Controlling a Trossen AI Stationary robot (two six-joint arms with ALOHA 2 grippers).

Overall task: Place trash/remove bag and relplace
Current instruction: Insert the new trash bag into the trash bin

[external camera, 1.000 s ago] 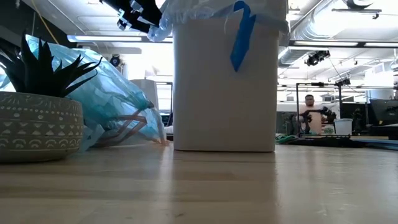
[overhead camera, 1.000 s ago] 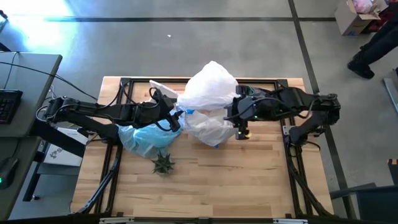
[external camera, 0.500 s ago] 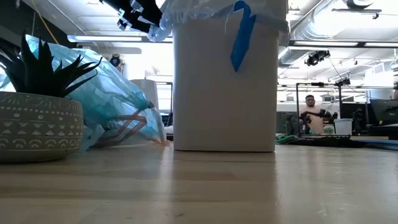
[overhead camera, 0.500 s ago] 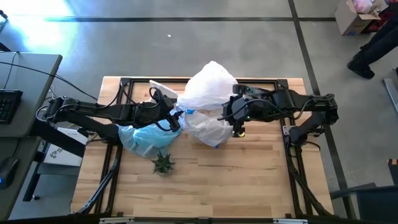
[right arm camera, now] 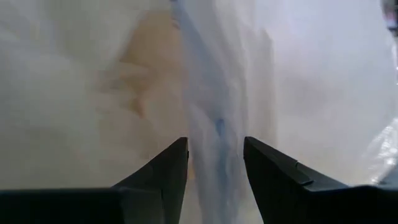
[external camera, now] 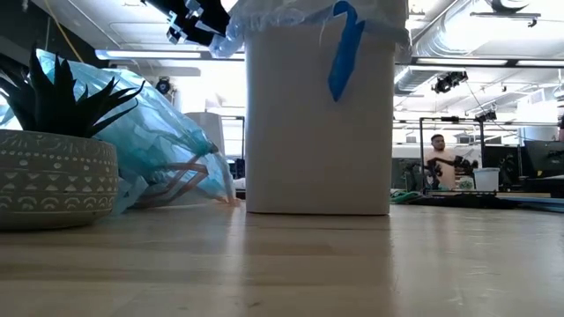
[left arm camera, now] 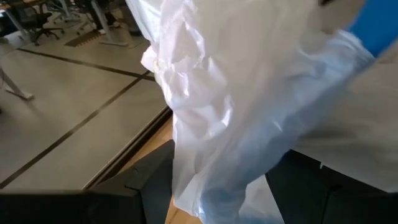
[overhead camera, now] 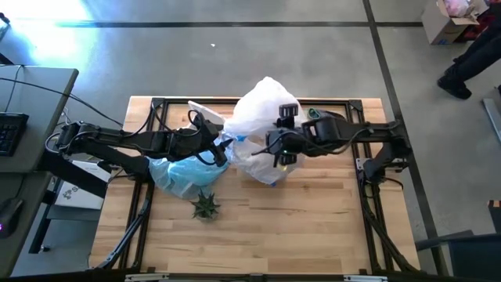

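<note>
The white bin (overhead camera: pixel 262 166) (external camera: pixel 317 114) stands mid-table. A thin, translucent white bag (overhead camera: pixel 264 110) billows up out of it and drapes over its rim (external camera: pixel 264 19). My left gripper (overhead camera: pixel 220 149) (external camera: pixel 189 16) is at the bin's left rim, open around some of the bag (left arm camera: pixel 211 124). My right gripper (overhead camera: pixel 279 155) is above the bin's right half, pointing down into the bag. Its open fingers (right arm camera: pixel 174 165) stand either side of a fold (right arm camera: pixel 214 124). A second, filled blue bag (overhead camera: pixel 178 174) (external camera: pixel 163 132) lies on its side left of the bin, with pinkish drawstring strips showing at its mouth. My left gripper has a bunch of the bag's film (left arm camera: pixel 217 180) between its two fingers, near the bin's left rim, coming from the table's left. The film rises loose and crumpled beyond the fingers. My right gripper has a fold of film between its fingers; whether they touch it I cannot tell.
A small green spiky plant in a patterned pot (overhead camera: pixel 205 206) (external camera: pixel 53 172) stands near the filled bag, toward the near edge. A black frame (overhead camera: pixel 156 103) borders the table. Bare wood (overhead camera: pixel 313 227) lies near and right. A person (external camera: pixel 438 160) is far off in the room.
My right gripper has moved toward the table's left, from beside the bin's right side to above the bin, into the bag's film. The bag's raised top has kept its shape.
</note>
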